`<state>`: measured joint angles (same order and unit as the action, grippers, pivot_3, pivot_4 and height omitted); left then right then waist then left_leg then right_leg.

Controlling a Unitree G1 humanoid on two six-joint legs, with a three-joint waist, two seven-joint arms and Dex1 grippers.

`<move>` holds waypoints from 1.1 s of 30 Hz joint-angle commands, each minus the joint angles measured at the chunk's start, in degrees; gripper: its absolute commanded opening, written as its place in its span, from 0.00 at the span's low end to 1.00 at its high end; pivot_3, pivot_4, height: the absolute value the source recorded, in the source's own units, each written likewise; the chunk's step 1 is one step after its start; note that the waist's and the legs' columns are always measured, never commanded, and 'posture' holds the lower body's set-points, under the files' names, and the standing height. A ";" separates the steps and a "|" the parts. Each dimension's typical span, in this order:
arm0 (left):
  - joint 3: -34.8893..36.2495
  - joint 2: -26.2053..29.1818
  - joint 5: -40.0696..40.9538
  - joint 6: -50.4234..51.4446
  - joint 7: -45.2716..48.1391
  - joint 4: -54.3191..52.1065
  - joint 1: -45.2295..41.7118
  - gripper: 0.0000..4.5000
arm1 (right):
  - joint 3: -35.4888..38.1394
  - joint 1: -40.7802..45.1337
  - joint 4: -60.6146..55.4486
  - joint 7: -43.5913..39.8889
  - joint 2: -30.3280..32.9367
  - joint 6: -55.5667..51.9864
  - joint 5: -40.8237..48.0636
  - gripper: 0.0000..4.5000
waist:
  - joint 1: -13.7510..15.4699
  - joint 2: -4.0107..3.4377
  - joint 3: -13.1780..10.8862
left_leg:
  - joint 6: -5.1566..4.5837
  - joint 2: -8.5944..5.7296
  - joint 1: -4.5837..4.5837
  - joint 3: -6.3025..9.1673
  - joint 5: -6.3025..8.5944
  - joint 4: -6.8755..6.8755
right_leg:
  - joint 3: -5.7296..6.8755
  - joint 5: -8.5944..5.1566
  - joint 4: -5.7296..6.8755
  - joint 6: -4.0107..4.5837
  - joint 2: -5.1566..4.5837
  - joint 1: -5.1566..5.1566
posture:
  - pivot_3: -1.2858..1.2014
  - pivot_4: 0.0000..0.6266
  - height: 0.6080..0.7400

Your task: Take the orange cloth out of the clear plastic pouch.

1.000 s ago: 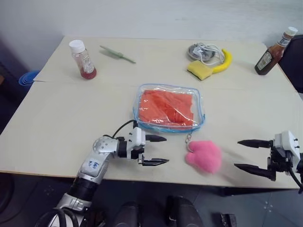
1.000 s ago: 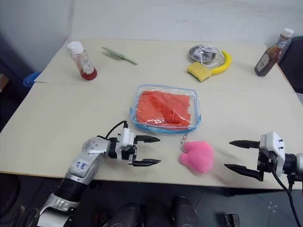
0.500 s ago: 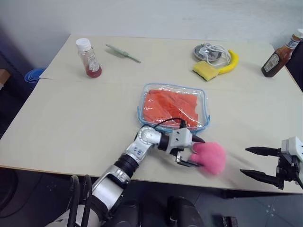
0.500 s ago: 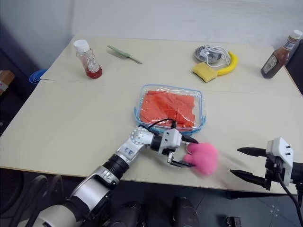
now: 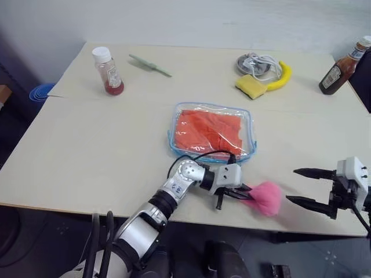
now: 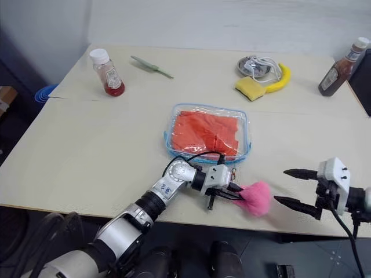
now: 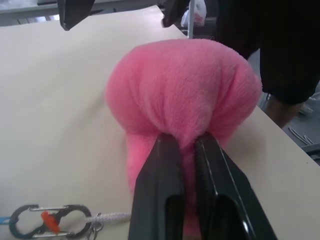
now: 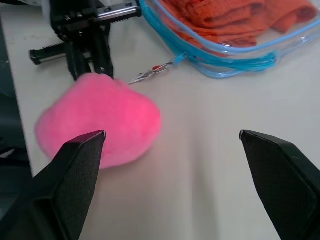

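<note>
While the table carries a spread of things, the clear plastic pouch serves as the landmark: it lies flat near the table's middle, zipped along its light blue trim as far as can be told, with the orange cloth folded inside it. Beyond the pouch, toward the far edge, sit a yellow sponge, a banana and a coiled cable; two bottles stand well apart from it at the far corners. On the near side of the pouch, the left gripper is pinched shut on the fluffy pink lump, a fold of fluff squeezed between its two black fingers. The right gripper hovers further along that near edge, past the lump from the pouch, with its fingers spread wide and nothing between them. A small clip on a cord lies just beside the lump, toward the pouch. The risk is plain: the lump sits close to the table's near edge, so a pull outward could drop it off. Since the clip and cord seem to tie lump to zipper, a sideways tug may drag the whole pouch instead of opening it, because nothing pins the pouch down. The pinch holds only loose fluff, which could slip free.
</note>
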<state>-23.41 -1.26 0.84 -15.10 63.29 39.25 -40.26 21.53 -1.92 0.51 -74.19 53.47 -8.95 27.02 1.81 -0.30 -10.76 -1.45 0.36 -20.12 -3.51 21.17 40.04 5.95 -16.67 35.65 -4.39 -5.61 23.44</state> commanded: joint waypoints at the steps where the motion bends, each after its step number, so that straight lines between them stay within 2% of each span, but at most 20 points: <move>1: 3.08 7.26 2.99 3.10 2.31 -10.76 5.74 0.00 | -4.59 7.23 6.66 -0.93 -0.26 8.64 -5.21 1.00 | -1.02 -0.02 0.00 | 0.02 0.06 0.02 -0.06 -0.01 0.00 | -0.02 0.00 0.05 0.00 0.04 0.02 | 0.52 0.24 1.00; 4: 5.88 14.23 8.12 9.96 4.37 -23.64 12.34 0.00 | -12.72 19.37 15.92 -0.42 -2.19 17.24 -12.84 1.00 | -2.51 -0.07 0.02 | 0.17 0.20 0.14 -0.17 -0.09 -0.02 | -0.07 -0.01 0.20 0.06 0.17 0.03 | 0.52 0.24 1.00; 6: 6.56 17.27 9.39 12.55 4.57 -28.33 15.08 0.00 | -16.37 25.61 21.15 0.09 -3.91 21.42 -16.23 1.00 | -2.89 -0.05 0.01 | 0.24 0.25 0.27 -0.15 -0.12 -0.02 | -0.15 -0.03 0.27 0.13 0.19 -0.01 | 0.52 0.24 1.00; 11: 8.25 20.22 9.35 15.81 1.02 -32.02 18.30 0.00 | -25.26 41.69 35.29 2.94 -10.29 34.82 -25.96 1.00 | -2.81 -0.07 0.02 | 0.25 0.21 0.19 -0.12 -0.13 0.02 | -0.16 -0.04 0.29 0.15 0.12 0.00 | 0.52 0.24 1.00; 14: 8.54 20.29 9.09 17.01 -0.91 -32.73 18.43 0.00 | -28.39 46.82 40.14 1.84 -12.73 39.82 -27.82 1.00 | -2.34 -0.08 0.03 | 0.24 0.22 0.01 0.01 -0.14 0.03 | -0.04 -0.04 0.33 0.15 0.11 0.06 | 0.52 0.24 1.00; 17: 8.69 20.07 9.19 17.87 -2.45 -33.18 18.32 0.00 | -30.68 49.39 42.49 -0.68 -14.39 43.06 -28.04 0.86 | -1.94 -0.08 0.03 | 0.23 0.22 -0.06 0.06 -0.13 0.03 | 0.02 -0.04 0.33 0.15 0.11 0.06 | 0.52 0.24 1.00; 28: 11.33 20.28 12.46 21.17 -5.74 -35.49 19.37 0.00 | -29.91 48.90 46.42 -5.30 -14.73 48.38 -23.31 0.01 | -2.02 -0.08 0.03 | 0.21 0.22 -0.07 0.09 -0.14 0.04 | 0.05 -0.04 0.36 0.15 0.10 0.05 | 0.52 0.24 1.00; 33: 15.92 21.83 15.04 24.52 -7.62 -36.11 20.10 0.00 | -29.00 49.09 50.32 -4.81 -12.87 52.02 -23.67 0.01 | -2.04 -0.08 0.03 | 0.21 0.23 -0.07 0.10 -0.14 0.04 | 0.05 -0.04 0.36 0.15 0.10 0.05 | 0.52 0.24 1.00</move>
<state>-9.59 19.70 14.37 8.80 56.72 4.90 -20.69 -9.21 46.77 50.13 -79.16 38.70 41.31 2.64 -0.23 -0.39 -10.73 -1.24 0.58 -20.19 -3.42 21.03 40.08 6.00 -16.71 36.01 -4.24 -5.51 23.49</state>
